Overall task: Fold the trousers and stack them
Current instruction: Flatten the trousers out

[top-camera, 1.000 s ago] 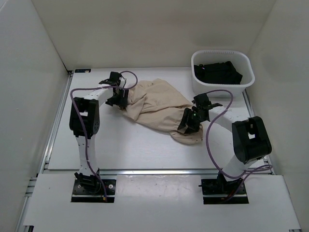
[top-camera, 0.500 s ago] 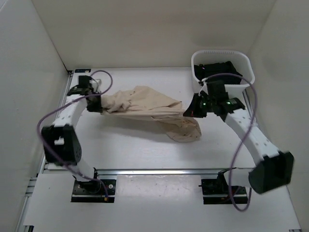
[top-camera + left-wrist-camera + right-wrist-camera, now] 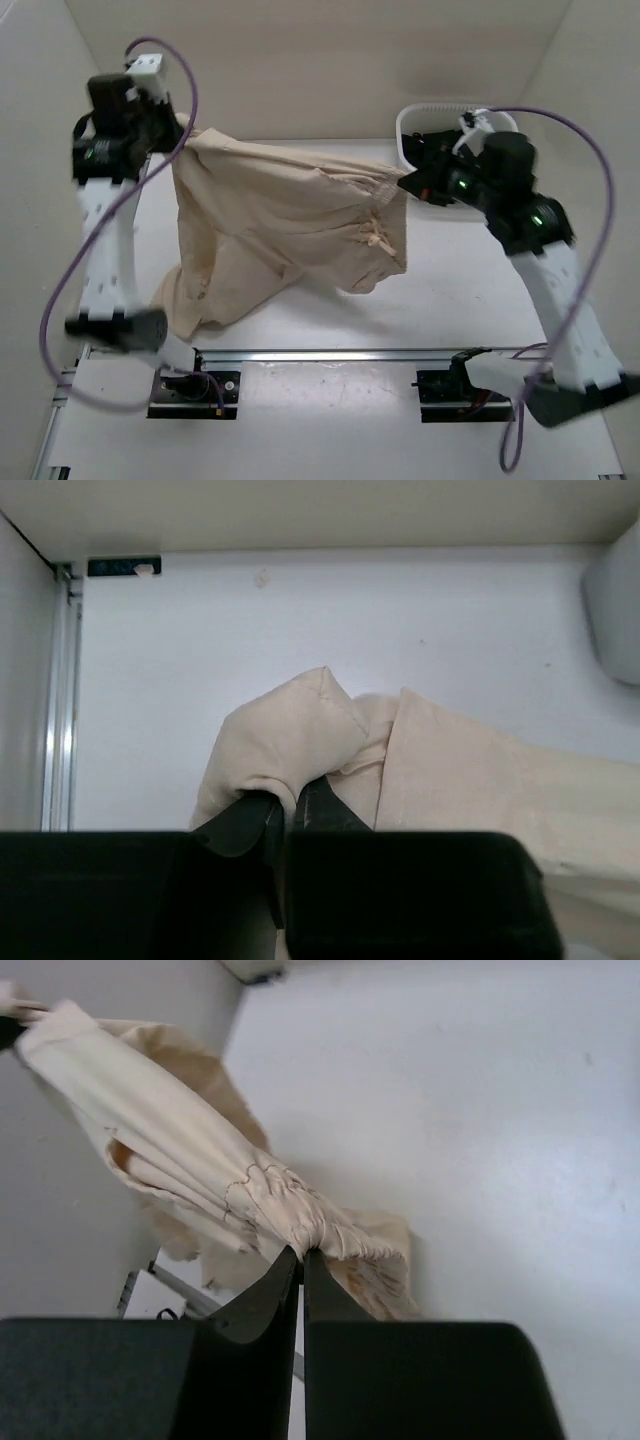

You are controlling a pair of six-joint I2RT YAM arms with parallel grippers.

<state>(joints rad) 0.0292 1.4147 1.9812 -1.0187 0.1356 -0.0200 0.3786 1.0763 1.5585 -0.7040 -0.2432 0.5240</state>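
Trousers (image 3: 280,215) hang spread, beige, creased, legs drooping.

Left arm (image 3: 108,230) motion-blurred in top view. Basket (image 3: 412,122) largely hidden behind right arm (image 3: 505,190). Trousers (image 3: 450,780) cut off at left wrist view's right edge.

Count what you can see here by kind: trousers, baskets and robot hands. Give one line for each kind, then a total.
trousers: 1
basket: 1
robot hands: 2, the left hand and the right hand, each shut on the trousers
Total: 4
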